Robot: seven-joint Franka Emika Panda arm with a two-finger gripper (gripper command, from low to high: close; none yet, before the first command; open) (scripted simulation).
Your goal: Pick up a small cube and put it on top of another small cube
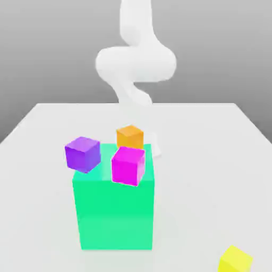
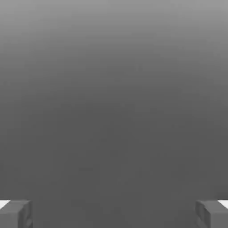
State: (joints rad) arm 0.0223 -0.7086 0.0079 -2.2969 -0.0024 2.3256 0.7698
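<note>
Exterior view: the yellow cube [image 1: 235, 260] sits on the counter [image 1: 212, 159], well apart from the green block [image 1: 114, 212]. The hand [image 2: 114, 213] is spread wide (nothing between its fingers), ready for a grasp.

From my seat the exterior view is bright and evenly lit, with soft light and no hard glare. The white table [image 1: 48, 159] washes out toward its far edge, and the pale arm [image 1: 135, 64] nearly melts into the grey backdrop, its outline soft. The green block [image 1: 114, 212] casts only a faint shadow at its base; the yellow cube [image 1: 235, 260] near the table's front corner looks slightly blurred. My hand view is dim, a smooth grey gradient darkening downward.
</note>
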